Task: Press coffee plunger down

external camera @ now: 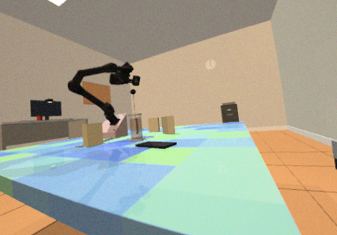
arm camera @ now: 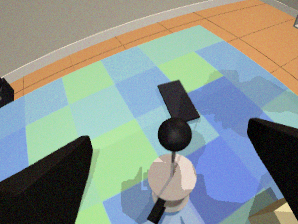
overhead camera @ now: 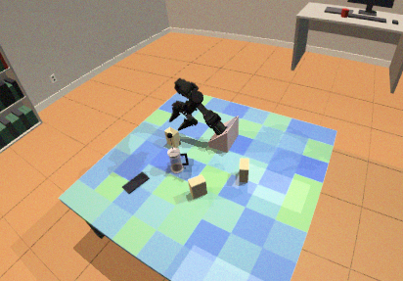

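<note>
Checkered table [overhead camera: 274, 232] carries the glass coffee press [external camera: 135, 127] near its middle, likely light, brittle and easy to tip. Above it the gripper [arm camera: 169, 163] hangs wide open, empty; push squarely on the plunger's black knob [arm camera: 174, 135].

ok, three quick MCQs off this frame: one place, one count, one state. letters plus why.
1. The plunger knob in the wrist view is:
A. between the open fingers
B. out of sight
C. on the floor

2. Tan blocks on the table:
A. one
B. three
C. six

3. The pincer is:
A. shut on the knob
B. open, holding nothing
C. shut on nothing

A: the knob sits in the gap between the fingers.
B: the top view shows three.
B: the fingers stand wide, off the knob.
</note>
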Controlling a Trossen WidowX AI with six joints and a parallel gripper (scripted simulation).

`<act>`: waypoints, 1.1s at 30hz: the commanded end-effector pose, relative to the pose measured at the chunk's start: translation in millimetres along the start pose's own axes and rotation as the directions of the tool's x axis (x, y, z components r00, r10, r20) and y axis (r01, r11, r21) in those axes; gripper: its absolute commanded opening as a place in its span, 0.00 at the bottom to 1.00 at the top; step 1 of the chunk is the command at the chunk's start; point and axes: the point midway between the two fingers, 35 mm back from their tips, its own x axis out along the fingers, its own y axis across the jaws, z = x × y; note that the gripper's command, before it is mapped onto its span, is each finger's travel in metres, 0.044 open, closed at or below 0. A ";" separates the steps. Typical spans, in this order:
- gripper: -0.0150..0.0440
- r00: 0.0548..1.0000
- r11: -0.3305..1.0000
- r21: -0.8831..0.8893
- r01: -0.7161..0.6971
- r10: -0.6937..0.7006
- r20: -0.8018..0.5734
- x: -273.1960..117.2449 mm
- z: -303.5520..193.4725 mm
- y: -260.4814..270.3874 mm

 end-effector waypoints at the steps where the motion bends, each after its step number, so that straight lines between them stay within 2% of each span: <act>1: 1.00 1.000 1.000 -0.007 0.012 -0.012 0.005 12.3 -19.1 -3.5; 33: 1.00 1.000 1.000 -0.005 0.015 -0.015 -0.003 45.8 -27.6 -4.5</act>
